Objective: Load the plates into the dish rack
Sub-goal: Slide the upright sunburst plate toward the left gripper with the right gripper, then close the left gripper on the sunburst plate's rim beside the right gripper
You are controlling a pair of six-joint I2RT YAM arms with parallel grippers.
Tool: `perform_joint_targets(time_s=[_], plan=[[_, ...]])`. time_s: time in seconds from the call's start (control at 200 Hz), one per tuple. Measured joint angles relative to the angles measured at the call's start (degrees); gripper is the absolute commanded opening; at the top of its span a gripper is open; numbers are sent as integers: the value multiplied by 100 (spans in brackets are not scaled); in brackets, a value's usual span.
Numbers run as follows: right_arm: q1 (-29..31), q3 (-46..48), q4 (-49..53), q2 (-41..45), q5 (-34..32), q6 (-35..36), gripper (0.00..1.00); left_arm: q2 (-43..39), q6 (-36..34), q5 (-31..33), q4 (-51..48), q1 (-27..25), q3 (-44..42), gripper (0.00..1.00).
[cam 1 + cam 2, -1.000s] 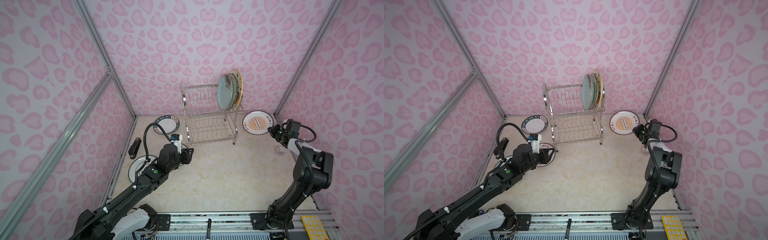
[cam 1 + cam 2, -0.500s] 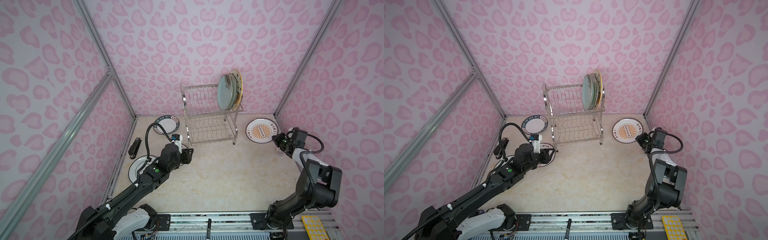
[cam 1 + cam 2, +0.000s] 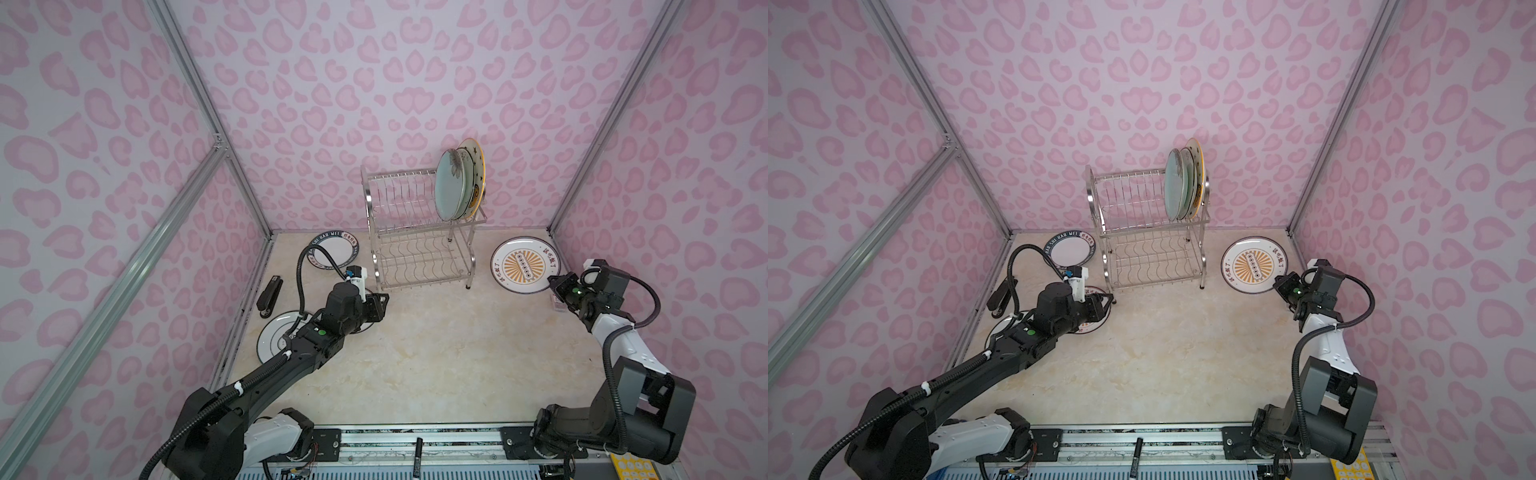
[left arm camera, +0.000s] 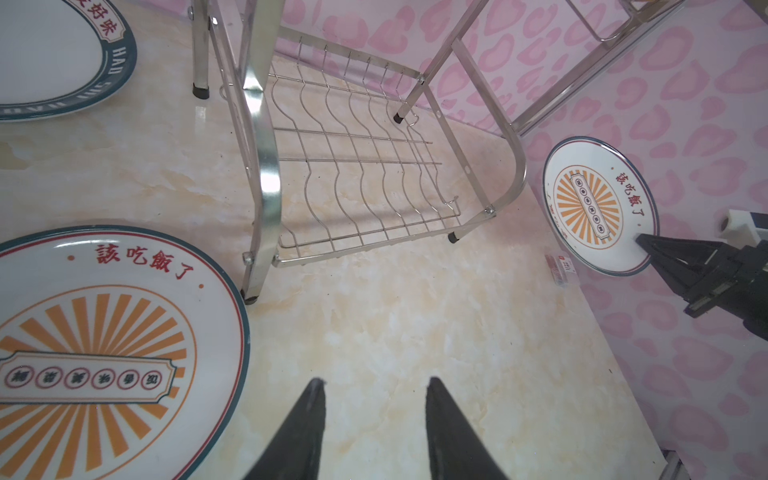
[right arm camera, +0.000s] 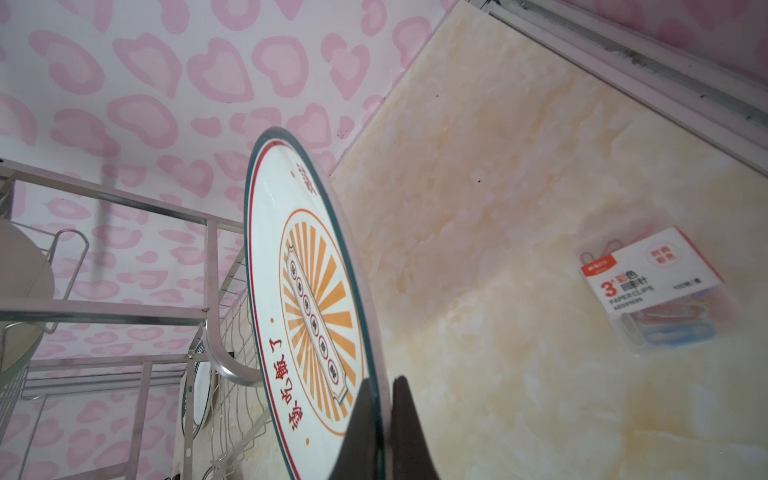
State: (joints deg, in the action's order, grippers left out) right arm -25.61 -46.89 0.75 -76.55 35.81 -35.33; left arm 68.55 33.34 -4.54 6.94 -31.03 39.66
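The steel dish rack [image 3: 419, 232] [image 3: 1150, 232] stands at the back middle. A pale teal plate [image 3: 449, 189] and two more plates behind it stand upright at the right end of its upper tier. To the right of the rack, my right gripper [image 3: 555, 282] [image 5: 380, 382] is shut on the rim of an orange-sunburst plate [image 3: 524, 265] [image 5: 307, 299], which is tilted with its face toward the rack. My left gripper [image 3: 380, 305] [image 4: 376, 380] is open and empty over bare table, beside a second sunburst plate [image 4: 104, 345]. A navy-lettered plate [image 3: 334, 249] and a black-ringed plate [image 3: 272, 336] lie at the left.
A black stapler [image 3: 269, 296] lies by the left wall. A box of paper clips [image 5: 652, 291] [image 4: 561, 268] sits on the table by the right wall, under the right arm. A black marker [image 3: 417, 453] rests on the front rail. Pink walls close three sides.
My right gripper has drawn the sunburst plate a little forward and right from the back corner, and the arm has swung outward. The left arm has hardly moved.
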Motion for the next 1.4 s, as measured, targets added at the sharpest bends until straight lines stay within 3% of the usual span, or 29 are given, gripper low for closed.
perform_joint_targets(time_s=[0.255, 0.68, 1.4], plan=[[195, 127, 59, 527, 319, -111, 0, 212, 15, -63, 240, 33, 149, 42], [1167, 94, 514, 859, 428, 46, 0, 323, 114, -170, 387, 33, 208, 42], [2896, 35, -79, 52, 518, 184, 0, 664, 118, -684, 389, 20, 426, 42]])
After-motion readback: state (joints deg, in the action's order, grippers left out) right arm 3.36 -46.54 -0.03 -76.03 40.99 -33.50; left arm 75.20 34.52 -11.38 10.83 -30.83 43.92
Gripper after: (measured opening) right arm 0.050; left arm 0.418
